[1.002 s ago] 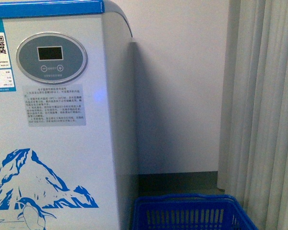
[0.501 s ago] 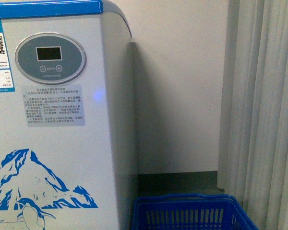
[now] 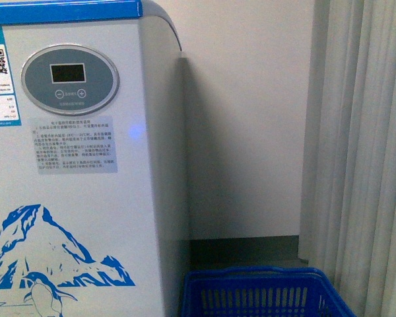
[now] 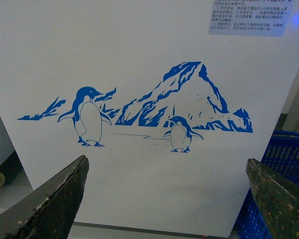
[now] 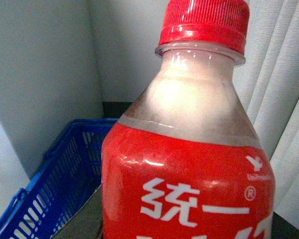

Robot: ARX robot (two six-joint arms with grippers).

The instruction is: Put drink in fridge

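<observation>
Red-capped drink close up; left end effector spread, facing fridge.

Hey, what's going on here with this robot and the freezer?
The robot faces the front of the white chest freezer with blue top trim and a penguin picture. The clear plastic bottle with a red cap and red label fills the right wrist view, so that arm seems to hold it; it is not in the freezer yet. The left gripper is open and empty, aimed at the freezer's front. A blue slotted plastic basket sits beside the freezer.
</observation>
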